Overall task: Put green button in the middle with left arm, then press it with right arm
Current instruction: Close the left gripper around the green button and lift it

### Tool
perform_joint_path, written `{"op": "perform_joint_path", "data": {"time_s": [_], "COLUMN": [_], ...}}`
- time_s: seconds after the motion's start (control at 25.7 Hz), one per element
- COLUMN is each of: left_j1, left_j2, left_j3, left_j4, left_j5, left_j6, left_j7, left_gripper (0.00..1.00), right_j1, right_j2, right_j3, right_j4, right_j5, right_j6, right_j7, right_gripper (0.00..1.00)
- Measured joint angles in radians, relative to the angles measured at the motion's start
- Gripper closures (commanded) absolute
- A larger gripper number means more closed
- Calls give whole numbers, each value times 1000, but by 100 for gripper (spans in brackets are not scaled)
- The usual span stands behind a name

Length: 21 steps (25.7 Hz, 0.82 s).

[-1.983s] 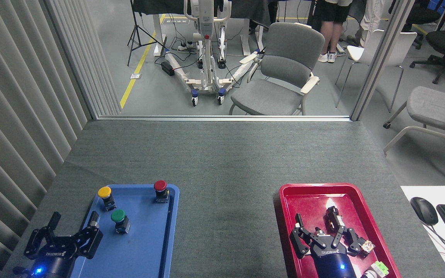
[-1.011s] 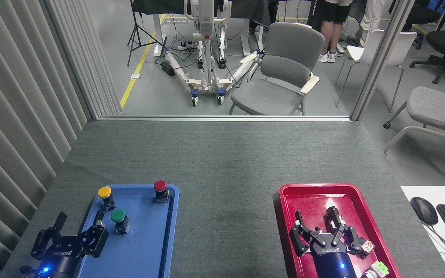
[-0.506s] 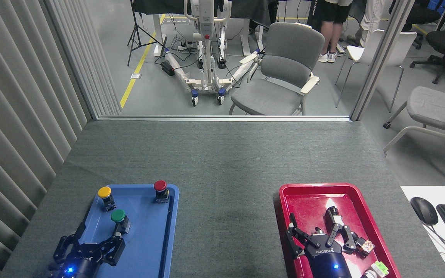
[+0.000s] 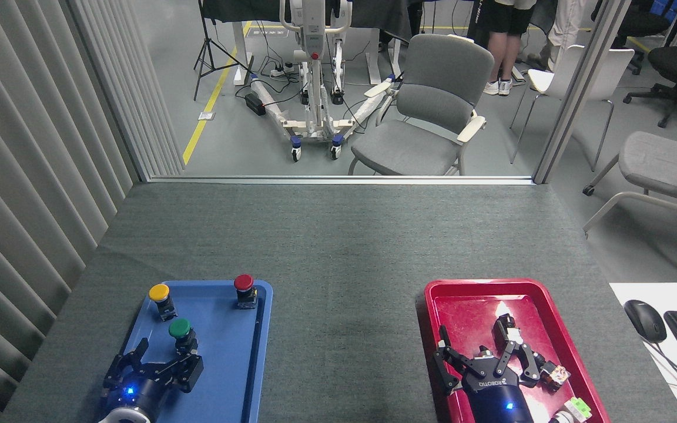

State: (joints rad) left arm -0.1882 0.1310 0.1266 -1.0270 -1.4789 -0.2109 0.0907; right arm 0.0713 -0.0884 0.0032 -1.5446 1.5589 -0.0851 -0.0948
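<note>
While the green button (image 4: 180,329) stands upright in the blue tray (image 4: 238,364) at the lower left of the frame, the left gripper (image 4: 159,358) sits just below it with its fingers spread apart — one fingertip reaching up beside the button's base, whether touching it I cannot tell — and nothing held. Higher in the same tray stand a yellow button (image 4: 160,293) near the upper left corner and a red button (image 4: 244,284) near the upper right corner, both apart from the green one. Bare grey table cloth (image 4: 344,305) fills the middle of the frame between the blue tray and the red tray (image 4: 473,294) at the lower right. Over the red tray hangs the right gripper (image 4: 482,358), fingers splayed wide and empty — a few small parts (image 4: 556,375) lie in the tray beside it. At the right edge lies a computer mouse (image 4: 644,320).
</note>
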Motion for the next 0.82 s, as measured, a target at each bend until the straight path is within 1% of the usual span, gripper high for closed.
{"op": "perform_joint_path", "data": {"time_s": [0.23, 0.35, 0.39, 0.47, 0.51, 0.54, 0.58, 0.66, 0.74, 0.82], "left_j1": [-38, -48, -52, -56, -57, -58, -59, -60, -61, -62], "left_j2": [0, -1, -1, -1, -1, -1, -1, 0, 0, 0], "left_j3": [-5, -6, -6, -7, -7, -10, -16, -32, -45, -53], "left_j4": [68, 89, 96, 108, 113, 116, 119, 123, 124, 126], "left_j5": [0, 0, 0, 0, 0, 0, 0, -1, -1, -1], "left_j6": [-1, 3, 5, 7, 5, 4, 3, 3, 5, 8], "left_j7": [5, 27, 33, 41, 46, 47, 47, 49, 50, 52], "left_gripper": [2, 8, 13, 32, 39, 46, 49, 60, 72, 86], "right_j1": [-1, 0, 0, 0, 0, 0, 0, 1, 1, 1], "right_j2": [1, -3, -3, -4, -4, -4, -3, 0, 2, 3], "right_j3": [0, 1, 1, 1, 1, 1, 1, 1, 1, 1], "right_j4": [1, 1, 2, 3, 5, 7, 8, 10, 12, 13], "right_j5": [0, 0, 0, 1, 1, 1, 1, 1, 1, 1], "right_j6": [-2, -2, -2, -2, -2, -2, -2, -2, -2, -2], "right_j7": [0, 2, 2, 3, 3, 3, 3, 3, 1, 0], "right_gripper": [0, 0, 0, 0, 0, 0, 0, 0, 0, 0]}}
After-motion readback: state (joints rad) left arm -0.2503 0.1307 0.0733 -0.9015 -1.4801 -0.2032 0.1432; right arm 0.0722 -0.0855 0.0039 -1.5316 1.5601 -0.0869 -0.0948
